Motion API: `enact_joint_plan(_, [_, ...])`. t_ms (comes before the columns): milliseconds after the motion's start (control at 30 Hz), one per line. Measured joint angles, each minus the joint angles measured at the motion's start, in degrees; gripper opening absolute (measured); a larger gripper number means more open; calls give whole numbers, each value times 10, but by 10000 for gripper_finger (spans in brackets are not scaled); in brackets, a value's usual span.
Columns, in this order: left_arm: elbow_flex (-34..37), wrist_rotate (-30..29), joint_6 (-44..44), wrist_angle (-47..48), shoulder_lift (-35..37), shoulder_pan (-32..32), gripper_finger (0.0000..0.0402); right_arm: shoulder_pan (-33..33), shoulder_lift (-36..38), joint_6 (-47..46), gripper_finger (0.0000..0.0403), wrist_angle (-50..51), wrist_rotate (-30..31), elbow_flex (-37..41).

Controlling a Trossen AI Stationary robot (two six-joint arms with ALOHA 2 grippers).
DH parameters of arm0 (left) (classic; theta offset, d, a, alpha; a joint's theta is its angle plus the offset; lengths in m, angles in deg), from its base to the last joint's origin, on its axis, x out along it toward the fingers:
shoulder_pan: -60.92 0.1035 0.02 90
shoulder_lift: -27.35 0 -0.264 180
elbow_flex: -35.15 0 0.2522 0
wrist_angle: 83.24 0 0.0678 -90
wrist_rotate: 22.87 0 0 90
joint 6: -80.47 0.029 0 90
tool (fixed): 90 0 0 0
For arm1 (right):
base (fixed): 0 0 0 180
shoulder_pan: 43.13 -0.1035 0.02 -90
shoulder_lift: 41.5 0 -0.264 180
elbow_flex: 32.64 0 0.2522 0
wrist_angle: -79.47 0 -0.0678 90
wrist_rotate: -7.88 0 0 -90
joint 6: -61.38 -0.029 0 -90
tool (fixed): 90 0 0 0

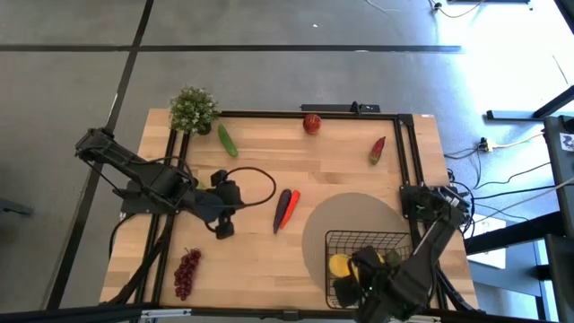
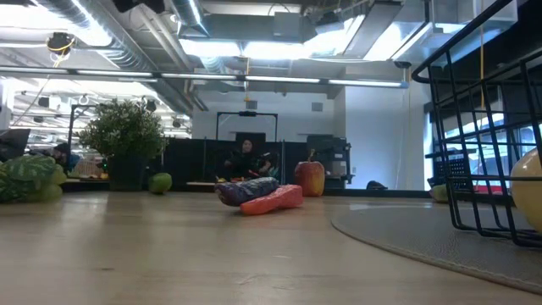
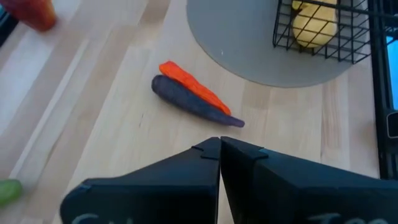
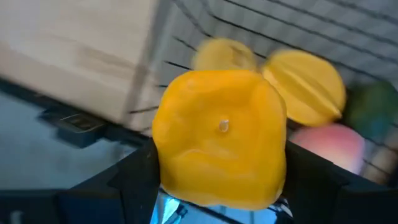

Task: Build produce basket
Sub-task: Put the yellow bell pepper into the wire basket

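The black wire basket (image 1: 369, 260) stands on a round grey mat (image 1: 354, 215) at the table's near right. In it lie a lemon (image 4: 224, 55), a yellow mango (image 4: 308, 87) and a pink peach (image 4: 329, 144). My right gripper (image 1: 359, 272) hangs over the basket, holding a yellow pepper (image 4: 221, 143). My left gripper (image 3: 219, 148) is shut and empty left of centre, short of a purple and an orange carrot (image 1: 285, 208) lying side by side. An apple (image 1: 311, 123), a chili (image 1: 377, 150), a cucumber (image 1: 228, 141) and purple grapes (image 1: 186, 272) lie on the table. My right gripper pinches the yellow pepper between its two fingers (image 4: 134, 180), one on each of two opposite sides (image 4: 163, 155). The fingers come from above, pointing down. The pepper is lifted clear, over the basket near its wire wall, one lobed end turned up toward the wrist.
A bushy potted plant (image 1: 193, 109) stands at the far left corner. A black frame (image 1: 405, 148) runs along the table's far and right edges. Bare wood lies between the carrots and the grapes.
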Motion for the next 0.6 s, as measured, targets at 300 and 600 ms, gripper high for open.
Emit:
enact_joint_plan(300, [0, 5, -3, -3, 0, 5, 0, -26, 0, -91, 265, -39, -56, 112])
enact_joint_plan(600, [0, 6, -14, -8, 0, 11, 0, -25, -1, -74, 265, -102, -75, 172])
